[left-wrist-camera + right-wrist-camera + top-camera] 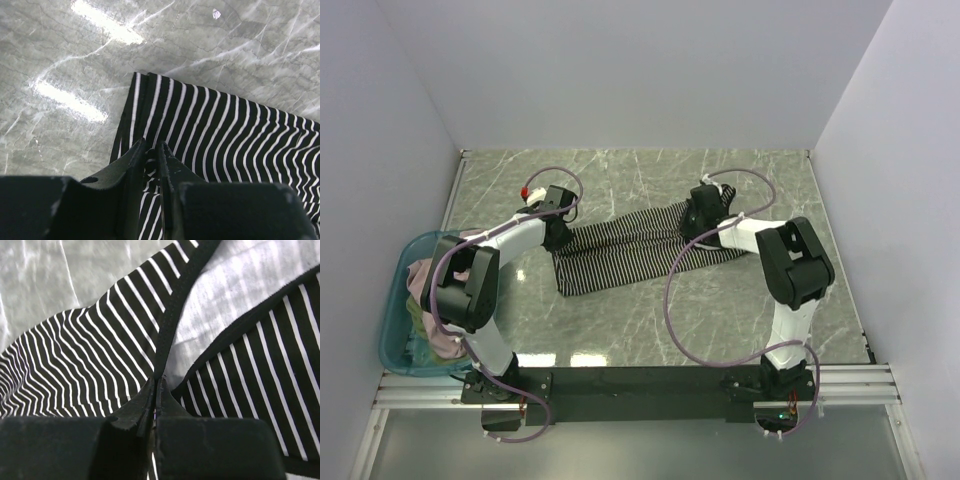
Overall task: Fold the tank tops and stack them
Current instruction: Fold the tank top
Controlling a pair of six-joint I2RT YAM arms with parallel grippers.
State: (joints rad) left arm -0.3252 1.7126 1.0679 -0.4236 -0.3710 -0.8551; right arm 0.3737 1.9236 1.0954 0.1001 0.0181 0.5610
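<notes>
A black-and-white striped tank top (pixel 625 252) lies folded lengthwise across the middle of the table. My left gripper (pixel 558 232) is shut on its left end; in the left wrist view a bunch of striped cloth (pixel 210 135) sits pinched between the fingers (pixel 152 150). My right gripper (pixel 698 222) is shut on the right end, its fingers (pixel 156 385) clamping the dark edge band (pixel 172 320) of the top. A dusty pink top (pixel 424 278) and a pale green one (pixel 412 318) lie in a teal tub (pixel 392 335) at the left.
The marble table (pixel 640 175) is walled by white panels at the back and both sides. The teal tub stands at the left edge beside the left arm. The arm bases sit on a black rail (pixel 640 382) at the near edge.
</notes>
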